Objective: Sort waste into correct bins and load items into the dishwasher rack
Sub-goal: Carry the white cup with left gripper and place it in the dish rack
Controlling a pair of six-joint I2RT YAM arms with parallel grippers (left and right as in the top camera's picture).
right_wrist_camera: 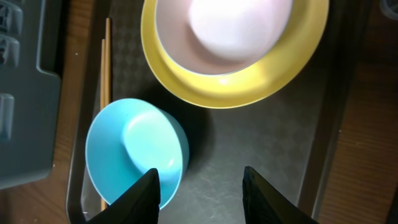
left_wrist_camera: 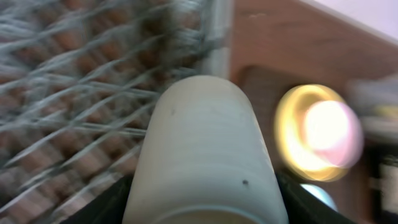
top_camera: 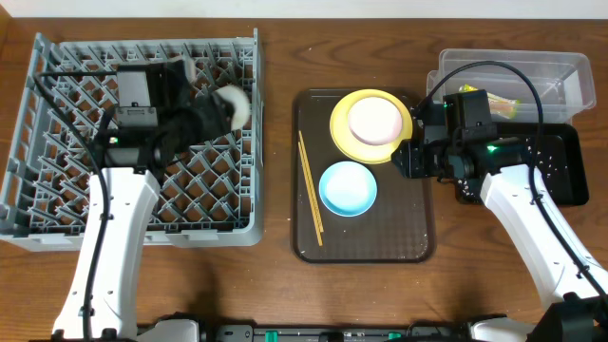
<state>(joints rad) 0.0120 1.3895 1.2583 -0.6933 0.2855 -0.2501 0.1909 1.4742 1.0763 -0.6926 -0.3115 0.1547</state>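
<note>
Left claw [top_camera: 220,106] was clamped on the small white cup [left_wrist_camera: 202,143] over the dishwasher rack [top_camera: 57,214], near its 2 o'clock corner. Loading looked mid-step, and next I'd guess lowering it in and letting go. Right claw [right_wrist_camera: 202,196] hung open and empty, light blue bowl [right_wrist_camera: 134,149] at its 8 o'clock.

In the left wrist view the rack [left_wrist_camera: 74,81] is blurred and the cup [left_wrist_camera: 202,155] is cut off by the lower edge. The black tray [top_camera: 570,161] is partly hidden by the right arm [top_camera: 518,204].
</note>
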